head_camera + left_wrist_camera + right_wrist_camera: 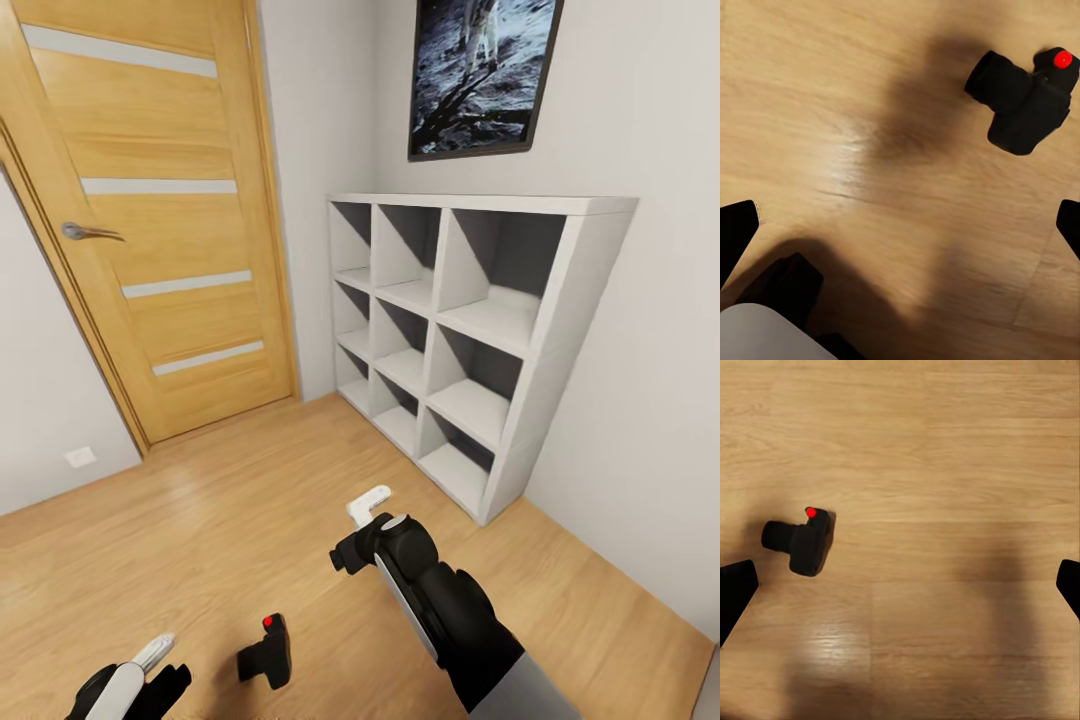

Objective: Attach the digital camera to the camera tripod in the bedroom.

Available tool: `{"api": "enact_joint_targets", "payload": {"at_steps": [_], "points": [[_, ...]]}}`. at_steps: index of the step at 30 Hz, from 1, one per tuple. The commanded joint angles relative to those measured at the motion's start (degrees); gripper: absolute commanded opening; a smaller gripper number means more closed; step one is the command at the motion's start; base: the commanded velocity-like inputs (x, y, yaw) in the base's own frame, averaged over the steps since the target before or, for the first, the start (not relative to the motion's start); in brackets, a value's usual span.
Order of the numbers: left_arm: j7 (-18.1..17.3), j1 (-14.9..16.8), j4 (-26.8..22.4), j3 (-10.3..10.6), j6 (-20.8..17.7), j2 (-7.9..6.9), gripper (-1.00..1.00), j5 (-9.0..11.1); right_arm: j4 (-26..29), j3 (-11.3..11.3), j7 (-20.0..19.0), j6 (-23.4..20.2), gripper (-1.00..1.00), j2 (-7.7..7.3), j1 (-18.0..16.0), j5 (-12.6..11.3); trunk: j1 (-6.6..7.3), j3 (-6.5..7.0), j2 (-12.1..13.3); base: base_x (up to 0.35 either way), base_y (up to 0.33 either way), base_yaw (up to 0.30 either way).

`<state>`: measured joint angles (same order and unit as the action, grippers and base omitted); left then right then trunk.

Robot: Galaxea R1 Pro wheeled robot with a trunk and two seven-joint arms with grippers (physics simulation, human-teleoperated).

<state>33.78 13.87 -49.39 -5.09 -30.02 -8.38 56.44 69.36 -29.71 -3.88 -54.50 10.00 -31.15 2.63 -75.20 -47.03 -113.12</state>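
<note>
The digital camera (pixel 266 652), small and black with a red button on top, lies on the bedroom's light wood floor (pixel 220 520). It also appears in the left wrist view (pixel 1024 101) and the right wrist view (pixel 802 542). My left gripper (pixel 150 665) hangs just left of it, above the floor, open, its dark fingertips (pixel 736 229) wide apart and empty. My right gripper (pixel 366 510) is farther off toward the shelf, open too, with black fingertips (pixel 735 589) spread and nothing between them. The camera tripod is out of view.
A white cube shelf (pixel 560 330) with empty compartments stands against the right wall under a framed moon poster (pixel 480 75). A closed wooden door (pixel 160 220) with a metal handle (pixel 88 232) is at the left. Open floor lies between them.
</note>
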Motion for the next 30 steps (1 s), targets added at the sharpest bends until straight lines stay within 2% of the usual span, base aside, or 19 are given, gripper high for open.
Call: {"api": "enact_joint_targets", "payload": {"at_steps": [1,7,13,14,15,22,30], "points": [[0.43,0.04,-0.09,-0.03,-0.12,0.01,1.00,0.51,0.06,0.01,-0.36,-0.28,1.00,0.00,-0.04,0.30,0.01,-0.06,-0.03,0.000,-0.005,0.257],[0.39,0.21,-0.10,0.03,-0.13,0.09,1.00,0.51,0.07,0.00,-0.39,-0.29,1.00,0.00,-0.03,0.28,0.01,-0.06,-0.03,0.000,-0.003,0.213],[0.22,0.37,-0.24,0.23,-0.14,0.23,1.00,0.51,0.12,-0.06,-0.40,-0.26,1.00,0.00,-0.01,0.31,0.01,-0.06,-0.03,0.010,-0.018,0.090],[0.14,1.10,-0.97,4.20,-0.13,0.24,1.00,0.46,0.61,-0.01,-0.38,-0.25,1.00,0.00,0.02,0.35,0.01,-0.06,-0.03,0.200,-0.216,0.011],[0.14,1.24,-1.02,4.61,-0.13,0.25,1.00,0.46,0.70,-0.01,-0.39,-0.24,1.00,0.00,0.03,0.35,0.01,-0.06,-0.03,0.209,-0.223,0.009],[0.17,1.68,-1.18,5.81,-0.13,0.29,1.00,0.43,1.04,-0.06,-0.37,-0.17,1.00,0.00,0.07,0.35,0.01,-0.06,-0.03,0.182,-0.189,0.005],[0.41,2.75,-1.41,6.11,-0.35,0.29,1.00,0.55,2.08,-0.08,-0.38,-0.14,1.00,0.00,0.15,0.36,0.01,-0.06,-0.03,0.039,-0.040,0.001]]}}
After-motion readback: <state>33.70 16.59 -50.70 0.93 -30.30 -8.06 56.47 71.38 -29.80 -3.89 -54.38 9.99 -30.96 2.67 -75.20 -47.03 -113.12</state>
